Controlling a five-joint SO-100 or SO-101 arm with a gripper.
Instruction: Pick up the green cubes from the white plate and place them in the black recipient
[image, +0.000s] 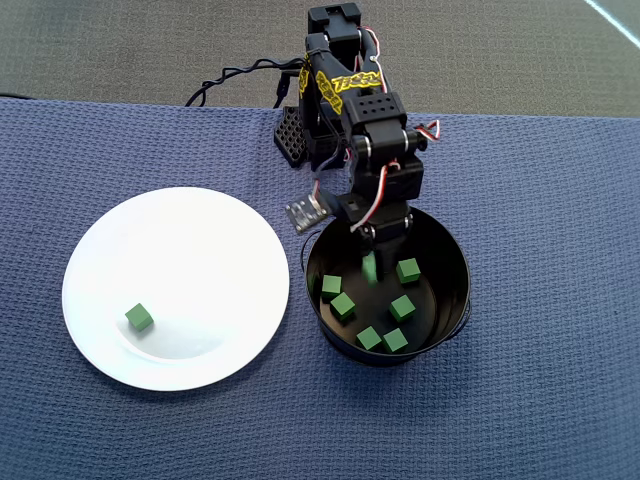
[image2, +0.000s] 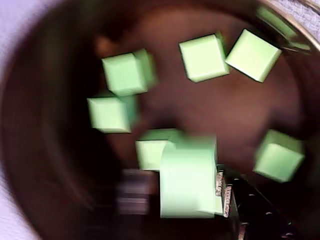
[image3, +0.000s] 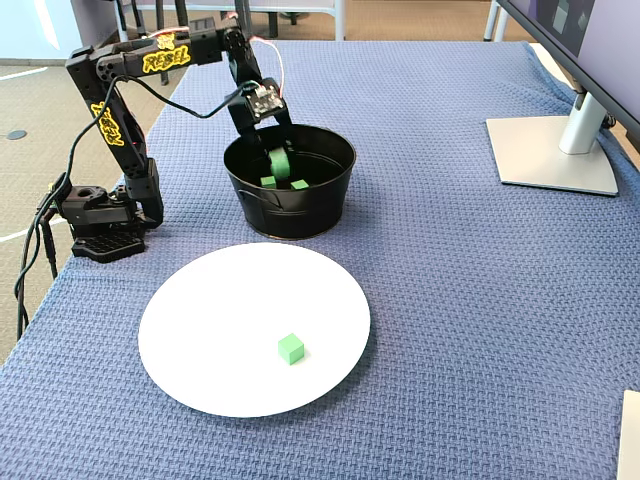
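Green cubes: six lie loose in the black pot (image: 455, 300) beneath the gripper (image: 371, 262), a seventh cube (image: 371, 268) sits pinched between its nearly closed jaws, and one cube (image: 139, 318) remains on the white plate (image: 200, 215), well away.

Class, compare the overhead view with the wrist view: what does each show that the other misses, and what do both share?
Only the overhead view shows the white plate with one green cube left on it, the blue cloth, and the arm's body above the black pot.

Only the wrist view gives a blurred close-up of the pot's dark inside, with a large green cube right at the gripper finger.

Both show six loose cubes lying on the pot's floor, plus that one at the gripper.
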